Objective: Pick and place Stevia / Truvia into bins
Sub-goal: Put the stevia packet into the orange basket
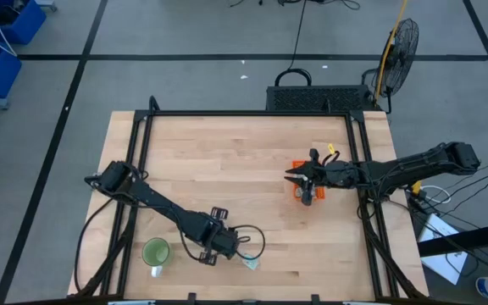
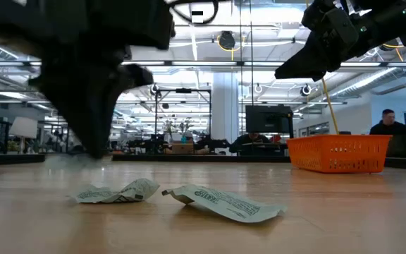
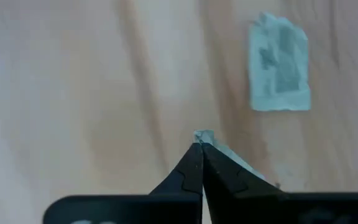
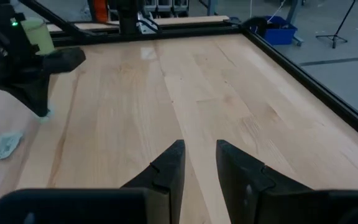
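Observation:
My left gripper is near the table's near edge, shut on a pale green sachet. A second sachet lies flat on the wood beyond it. In the low view two crumpled sachets lie on the table, below and beside the left gripper's dark fingers. My right gripper is open, hovering over the orange tray at the table's right side. The tray rests on its base. My left gripper pinches the sachet by its edge between the two fingertips, coming from above and pointing down. The rest of the sachet runs back under one finger, which hides it. In the low view the fingertips stand clear above the table.
A round green cup stands near the table's near edge, left of the left gripper. Black rails frame the table. Bare wood spans the middle between the arms. A person sits in the room behind the table.

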### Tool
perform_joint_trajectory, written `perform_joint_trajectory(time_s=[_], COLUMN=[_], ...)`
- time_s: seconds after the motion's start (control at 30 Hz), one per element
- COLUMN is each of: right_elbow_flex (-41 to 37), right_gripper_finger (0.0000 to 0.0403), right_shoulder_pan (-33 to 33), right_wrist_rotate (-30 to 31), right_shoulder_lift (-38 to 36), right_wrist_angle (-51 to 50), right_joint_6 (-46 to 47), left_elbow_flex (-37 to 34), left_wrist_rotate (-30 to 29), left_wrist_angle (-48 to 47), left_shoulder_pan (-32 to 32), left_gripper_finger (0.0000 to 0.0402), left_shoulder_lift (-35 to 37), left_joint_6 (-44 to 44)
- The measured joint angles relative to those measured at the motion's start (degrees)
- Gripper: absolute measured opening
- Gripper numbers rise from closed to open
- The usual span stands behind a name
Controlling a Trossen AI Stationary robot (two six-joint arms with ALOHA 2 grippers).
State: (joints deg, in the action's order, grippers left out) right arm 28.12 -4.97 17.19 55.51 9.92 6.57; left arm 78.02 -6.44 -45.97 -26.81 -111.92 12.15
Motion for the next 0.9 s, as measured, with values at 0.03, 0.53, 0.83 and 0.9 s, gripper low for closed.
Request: perform_joint_trajectory(time_s=[0.03,0.53,0.83,0.9], right_elbow_flex=[0.00,0.02,0.02,0.04], right_gripper_finger=[0.0086,0.0103,0.0129,0.0129], right_shoulder_pan=[0.00,1.65,4.65,4.66], right_wrist_rotate=[-0.03,-8.31,-8.28,-8.31], right_shoulder_lift=[0.01,20.97,28.69,29.80], right_wrist_angle=[0.42,34.58,44.24,46.42], right_joint_6=[0.01,2.86,13.60,13.84], left_elbow_flex=[0.00,0.07,0.07,0.09], left_wrist_rotate=[-0.97,-35.00,-46.37,-45.49], left_wrist_angle=[-0.15,9.01,24.68,27.81], left_shoulder_pan=[0.33,7.00,10.93,11.81], left_gripper_finger=[0.0004,0.0003,0.0004,0.0005], left_shoulder_lift=[0.63,8.40,8.40,8.40], left_joint_6=[0.11,3.14,-2.96,-4.72])
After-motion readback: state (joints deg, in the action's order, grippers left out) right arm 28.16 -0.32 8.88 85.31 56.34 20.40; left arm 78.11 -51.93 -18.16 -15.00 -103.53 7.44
